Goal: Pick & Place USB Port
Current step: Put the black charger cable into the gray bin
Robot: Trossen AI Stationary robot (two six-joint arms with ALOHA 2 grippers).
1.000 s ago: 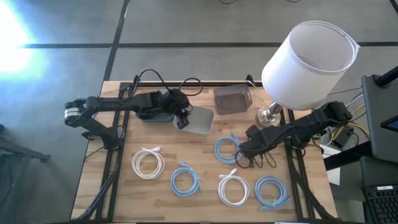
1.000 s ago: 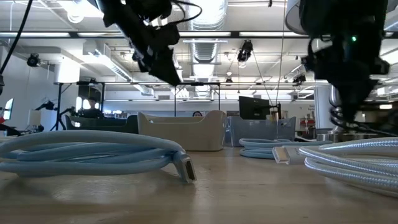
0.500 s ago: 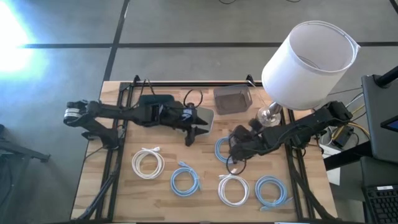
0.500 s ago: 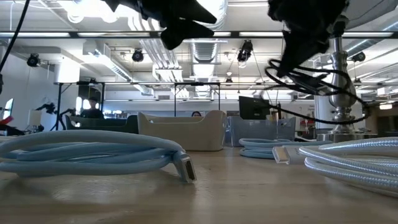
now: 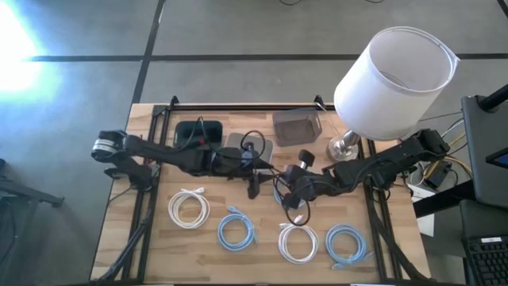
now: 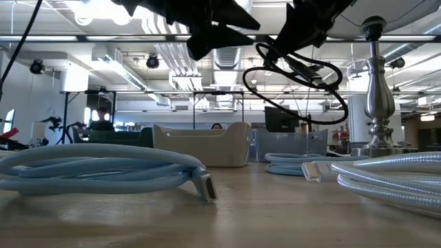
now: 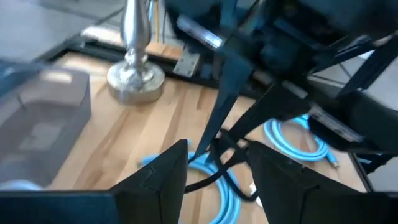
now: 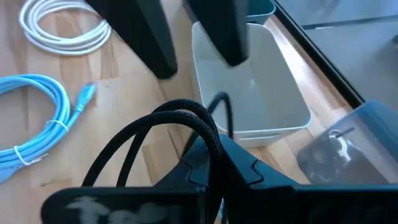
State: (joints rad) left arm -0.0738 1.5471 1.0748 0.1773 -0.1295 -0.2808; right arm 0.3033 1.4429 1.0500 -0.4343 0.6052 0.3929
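Observation:
My right gripper (image 5: 292,193) is over the table's middle, shut on a coiled black cable (image 6: 296,76) that hangs clear of the table. My left gripper (image 5: 254,183) is open and faces it from the table's left. In the left wrist view its two fingertips (image 7: 180,152) stand on either side of the cable (image 7: 217,155); I cannot tell if they touch it. A white tray (image 5: 252,152) stands behind them; it also shows in the right wrist view (image 8: 273,99). My right gripper pinches several strands of the black cable's coil (image 8: 208,142) between its two fingers. The fingers come slanting from the table's right. The coil's loops (image 8: 174,115) stand out ahead of the fingers and hang below them (image 6: 324,103), clear of the table.
Blue and white cable coils lie on the near half: white (image 5: 188,208), blue (image 5: 236,230), white (image 5: 298,242), blue (image 5: 347,242), and a blue one (image 5: 287,191) under the grippers. A clear bin (image 5: 296,127), a black box (image 5: 198,131) and a lamp (image 5: 393,71) stand at the back.
My right gripper has gone up and toward the table's left with the black cable, which is now lifted clear. My left gripper has gone from over the white tray toward the table's right and near edge and now faces the cable.

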